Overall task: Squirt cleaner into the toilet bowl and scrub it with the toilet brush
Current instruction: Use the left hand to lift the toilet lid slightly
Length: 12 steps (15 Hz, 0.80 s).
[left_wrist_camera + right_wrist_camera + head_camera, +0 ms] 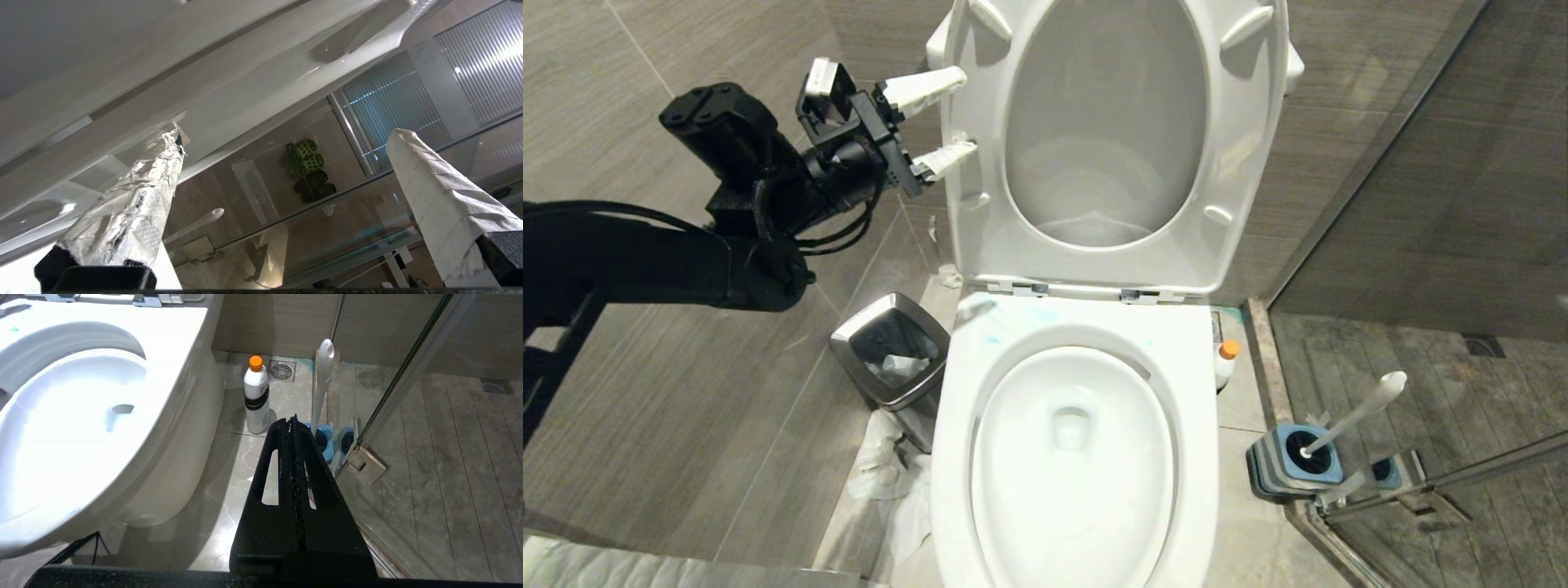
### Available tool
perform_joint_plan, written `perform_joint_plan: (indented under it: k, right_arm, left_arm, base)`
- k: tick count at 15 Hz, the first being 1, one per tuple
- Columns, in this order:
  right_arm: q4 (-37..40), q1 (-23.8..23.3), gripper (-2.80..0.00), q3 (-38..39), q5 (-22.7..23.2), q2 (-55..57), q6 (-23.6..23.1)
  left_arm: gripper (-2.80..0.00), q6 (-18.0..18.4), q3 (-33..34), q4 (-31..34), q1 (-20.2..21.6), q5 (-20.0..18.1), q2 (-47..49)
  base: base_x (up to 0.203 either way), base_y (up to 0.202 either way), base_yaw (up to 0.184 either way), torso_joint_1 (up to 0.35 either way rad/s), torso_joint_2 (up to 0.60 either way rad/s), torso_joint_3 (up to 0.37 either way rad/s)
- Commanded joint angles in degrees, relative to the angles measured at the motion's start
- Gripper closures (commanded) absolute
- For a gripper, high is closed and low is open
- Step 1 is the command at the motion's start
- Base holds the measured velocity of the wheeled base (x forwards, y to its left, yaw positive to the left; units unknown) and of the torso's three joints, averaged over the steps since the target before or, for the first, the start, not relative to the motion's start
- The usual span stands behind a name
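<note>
the left gripper (pixel 943 118) is raised at the left edge of the upright seat and lid (pixel 1115 139), its two paper-wrapped fingers (pixel 135 204) spread wide with nothing between them; the lower fingertip sits right against the lid's edge, though whether it actually touches cannot be told. the right gripper (pixel 292 420) hangs low beside the toilet, its black fingers pressed flat together and holding nothing, pointing toward the floor near the shower door. the toilet bowl (pixel 1086 327) lies open below, glossy white, with faint blue smears on the rim near the hinges. the cleaner bottle (pixel 256 398), white with an orange cap, stands upright on the floor tiles just beside the bowl's right flank. the toilet brush (pixel 1356 412) stands tilted in its blue-and-grey holder (pixel 1294 461) further right, by the glass shower door (pixel 392 396), its rounded white handle end pointing up and away. a chrome-rimmed bin (pixel 890 347) sits on the floor to the left of the bowl, with crumpled white paper (pixel 882 474) lying in front of it
</note>
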Motion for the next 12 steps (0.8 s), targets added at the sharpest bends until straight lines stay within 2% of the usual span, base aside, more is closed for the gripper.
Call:
perform_joint_plan:
  k: [1,7,12]
  right_arm:
    - [0.0,0.0,0.0,1.4,0.0,0.0,0.0]
    - [0.0,0.0,0.0,1.4,0.0,0.0,0.0]
    - [0.0,0.0,0.0,1.4,0.0,0.0,0.0]
  left_arm:
    - [-2.8,0.3,-0.1,-0.4,0.0,-0.3,1.1]
    - [-2.8,7.7,-0.8,-0.2,0.0,-0.3,5.1]
    - [-2.8,8.9,-1.8,-0.3,-0.2,-0.2,7.1]
  base:
    - [0.0,0.0,0.0,0.0,0.0,0.0]
    - [0.0,0.0,0.0,0.0,0.0,0.0]
    - [0.0,0.0,0.0,0.0,0.0,0.0]
